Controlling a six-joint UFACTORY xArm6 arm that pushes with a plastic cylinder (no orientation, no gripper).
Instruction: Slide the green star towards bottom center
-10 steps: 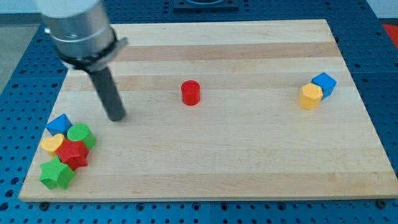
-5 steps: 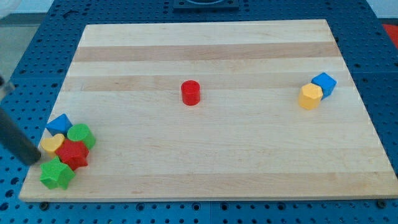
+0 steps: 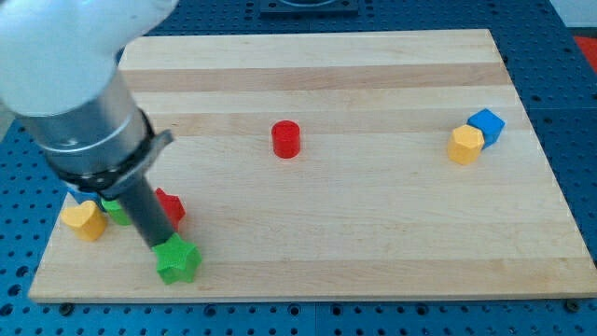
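**A:** What takes up most of the frame?

**B:** The wooden board (image 3: 373,233), pale and striped along its grain, lying on a blue perforated table (image 3: 578,112). Next largest is the arm (image 3: 70,84), a bulky white and grey body filling the upper left corner, with a dark rod running down and to the right from it.

**A:** Where does the rod end?

**B:** My tip (image 3: 161,245) sits in the lower left of the frame, touching the upper left side of the green star (image 3: 178,261). There is no pincer on this arm at all, just the plain rod, so nothing is opened or closed around anything.

**A:** And the star itself?

**B:** It lies flat near the bottom edge of the board, left of centre, apart from the other blocks in that corner.

**A:** What else is around there?

**B:** A red block (image 3: 171,207) peeks out just right of the rod, its shape partly hidden. A second green block (image 3: 115,211) shows just left of the rod, mostly covered. A yellow heart (image 3: 84,220) is further left, near the board's left edge.

**A:** Anything elsewhere?

**B:** A red cylinder (image 3: 285,139) stands alone slightly above the middle. At the right, a yellow block (image 3: 465,145) touches a blue cube (image 3: 486,124) just above and right of it.
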